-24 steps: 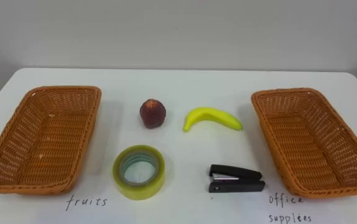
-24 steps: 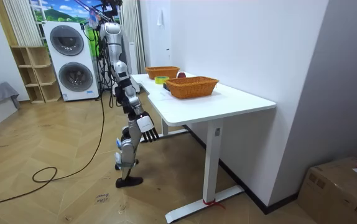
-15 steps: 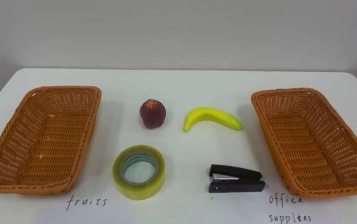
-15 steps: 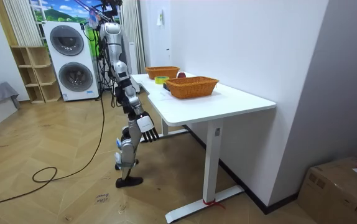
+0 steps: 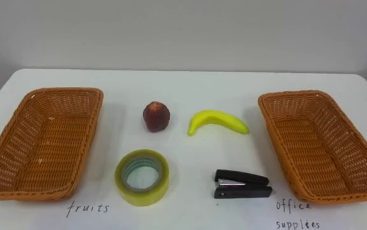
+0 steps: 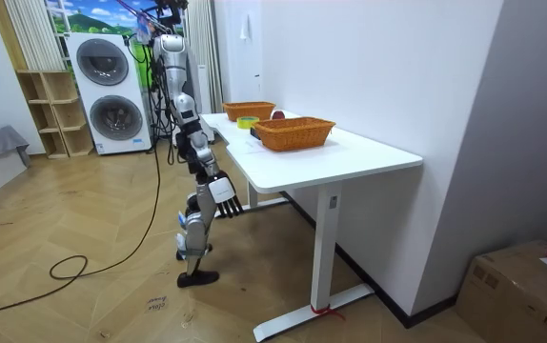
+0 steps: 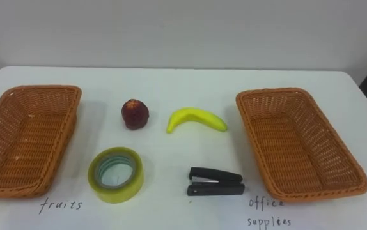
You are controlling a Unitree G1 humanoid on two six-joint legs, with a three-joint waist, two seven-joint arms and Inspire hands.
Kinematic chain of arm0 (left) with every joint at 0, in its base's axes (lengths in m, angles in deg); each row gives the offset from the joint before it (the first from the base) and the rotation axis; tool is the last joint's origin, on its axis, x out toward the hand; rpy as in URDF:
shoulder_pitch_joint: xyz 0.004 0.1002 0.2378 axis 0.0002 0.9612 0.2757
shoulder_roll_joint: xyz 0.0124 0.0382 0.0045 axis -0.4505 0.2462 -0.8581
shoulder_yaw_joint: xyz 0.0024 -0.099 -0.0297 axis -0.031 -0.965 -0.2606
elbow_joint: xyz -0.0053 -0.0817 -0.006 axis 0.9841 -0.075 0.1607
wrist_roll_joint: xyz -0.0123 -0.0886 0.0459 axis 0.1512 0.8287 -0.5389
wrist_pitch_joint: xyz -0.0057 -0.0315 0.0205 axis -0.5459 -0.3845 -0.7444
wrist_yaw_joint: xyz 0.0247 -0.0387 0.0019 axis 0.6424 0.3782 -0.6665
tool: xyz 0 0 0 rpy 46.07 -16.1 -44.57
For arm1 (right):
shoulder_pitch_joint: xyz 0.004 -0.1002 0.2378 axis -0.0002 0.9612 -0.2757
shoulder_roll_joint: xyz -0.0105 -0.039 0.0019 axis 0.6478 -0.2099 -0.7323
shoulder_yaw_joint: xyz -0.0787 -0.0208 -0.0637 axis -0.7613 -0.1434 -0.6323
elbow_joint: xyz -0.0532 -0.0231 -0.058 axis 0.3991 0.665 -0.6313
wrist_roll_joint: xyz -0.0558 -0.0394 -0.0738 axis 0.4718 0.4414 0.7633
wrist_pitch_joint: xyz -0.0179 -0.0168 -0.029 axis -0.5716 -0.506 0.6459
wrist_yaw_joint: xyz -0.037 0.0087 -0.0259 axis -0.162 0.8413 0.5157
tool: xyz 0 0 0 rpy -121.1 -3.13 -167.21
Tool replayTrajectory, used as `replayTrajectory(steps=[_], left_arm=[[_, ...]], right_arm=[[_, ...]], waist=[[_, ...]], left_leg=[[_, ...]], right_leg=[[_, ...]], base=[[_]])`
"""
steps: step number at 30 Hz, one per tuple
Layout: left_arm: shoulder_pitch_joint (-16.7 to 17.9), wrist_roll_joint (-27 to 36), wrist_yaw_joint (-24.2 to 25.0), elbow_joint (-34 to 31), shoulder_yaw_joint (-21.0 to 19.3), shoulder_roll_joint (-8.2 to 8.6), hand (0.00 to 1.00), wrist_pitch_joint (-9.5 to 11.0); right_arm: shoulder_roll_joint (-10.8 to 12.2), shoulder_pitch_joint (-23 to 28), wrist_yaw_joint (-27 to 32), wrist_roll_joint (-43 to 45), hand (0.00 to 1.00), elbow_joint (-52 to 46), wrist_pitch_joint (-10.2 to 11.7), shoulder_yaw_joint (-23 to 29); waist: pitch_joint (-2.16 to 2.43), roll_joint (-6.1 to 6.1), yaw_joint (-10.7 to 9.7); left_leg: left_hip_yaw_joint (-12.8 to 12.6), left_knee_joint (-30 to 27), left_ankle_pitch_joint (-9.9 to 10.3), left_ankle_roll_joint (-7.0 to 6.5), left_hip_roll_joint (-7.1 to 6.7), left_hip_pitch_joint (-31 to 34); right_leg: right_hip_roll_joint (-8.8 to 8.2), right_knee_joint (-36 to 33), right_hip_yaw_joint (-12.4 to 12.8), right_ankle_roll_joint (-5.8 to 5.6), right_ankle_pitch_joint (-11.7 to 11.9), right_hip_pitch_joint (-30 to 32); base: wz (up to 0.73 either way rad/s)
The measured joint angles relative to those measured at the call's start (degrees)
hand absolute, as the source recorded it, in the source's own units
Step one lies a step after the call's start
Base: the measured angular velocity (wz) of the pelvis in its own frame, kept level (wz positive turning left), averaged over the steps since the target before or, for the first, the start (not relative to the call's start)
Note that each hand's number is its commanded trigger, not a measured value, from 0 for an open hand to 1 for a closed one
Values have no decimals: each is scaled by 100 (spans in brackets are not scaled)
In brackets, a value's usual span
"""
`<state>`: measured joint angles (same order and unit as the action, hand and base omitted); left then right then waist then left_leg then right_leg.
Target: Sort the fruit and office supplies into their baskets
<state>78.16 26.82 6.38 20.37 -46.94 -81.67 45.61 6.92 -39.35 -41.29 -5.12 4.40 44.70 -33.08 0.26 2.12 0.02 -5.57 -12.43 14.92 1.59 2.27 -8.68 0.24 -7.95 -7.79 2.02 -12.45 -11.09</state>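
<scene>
The right hand [image 6: 228,198] hangs beside the robot's hip at the table [image 5: 183,83] edge, fingers loose, holding nothing. From the table's middle, tape roll [image 5: 142,177] lies at 7 o'clock, stapler [image 5: 243,184] at 5, fruit basket [image 5: 65,91] at 9, office basket [image 5: 292,94] at 3, red fruit [image 5: 156,116] at 11, banana [image 5: 217,121] at 1.

Two wicker baskets here, left basket [image 5: 43,144] at 9 o'clock, right basket [image 5: 321,144] at 3. Fruit: one banana [image 5: 217,120], one reddish round fruit [image 5: 156,117]. Office stuff: one tape roll [image 5: 142,177], one stapler [image 5: 243,184].
</scene>
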Motion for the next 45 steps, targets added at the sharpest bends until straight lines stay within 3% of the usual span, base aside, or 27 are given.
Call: replayTrajectory(steps=[3,9,13,21,30,35,39,43,45], left_arm=[[8,0,-10,-5,-228,-14,0,89],[31,327,-111,-2,-304,-78,0,223],[48,410,-218,2,-460,-154,0,234],[126,476,-355,-76,-560,-256,0,290],[272,499,-723,-181,-540,-266,0,406],[267,512,-726,-288,-543,-253,0,395],[255,510,-693,-304,-517,-261,0,380],[261,504,-642,-299,-430,-262,0,385],[274,519,-592,-295,-425,-266,0,386]], right_arm=[[-2,116,185,-252,0,-8,10,352],[-17,199,338,-1183,0,-17,11,687],[-37,236,512,-1395,0,-110,-4,1263],[-37,234,1363,-2258,0,-1239,22,2087],[-52,243,2762,-2354,0,-3160,271,2484],[-58,284,3494,-1896,0,-3905,267,2624],[-146,286,3972,-1903,0,-4390,267,2632],[-168,341,4343,-1896,0,-5037,326,2628],[-212,347,4562,-1876,0,-5369,544,2629]], waist=[[-4,31,0],[-17,77,-129],[-23,81,-170],[-27,107,-434],[-10,42,-515],[5,-28,-576],[-8,-70,-590],[-20,-32,-599],[-17,15,-599]], left_leg=[[-50,8,0,0,4,-6],[-83,78,-5,-8,0,-79],[-204,121,-10,-15,10,-152],[-244,113,-9,-17,-1,-156],[-314,106,-24,-40,-11,21],[-315,144,-25,-41,-14,2],[-374,194,-32,-50,-2,-64],[-378,205,-33,-51,-11,-72],[-381,199,-34,-53,-16,-33]], right_leg=[[2,1,71,0,0,14],[8,-6,139,-8,4,-9],[23,-50,279,-10,3,-1],[5,-86,315,-41,-16,88],[21,-190,322,-48,-10,293],[25,-191,362,-48,-10,306],[30,-208,451,-48,-10,310],[40,-182,449,-58,-16,321],[36,-185,456,-62,-18,365]], base=[[-7],[-5],[-17],[-4],[-2],[-3],[-9],[-4],[0]])
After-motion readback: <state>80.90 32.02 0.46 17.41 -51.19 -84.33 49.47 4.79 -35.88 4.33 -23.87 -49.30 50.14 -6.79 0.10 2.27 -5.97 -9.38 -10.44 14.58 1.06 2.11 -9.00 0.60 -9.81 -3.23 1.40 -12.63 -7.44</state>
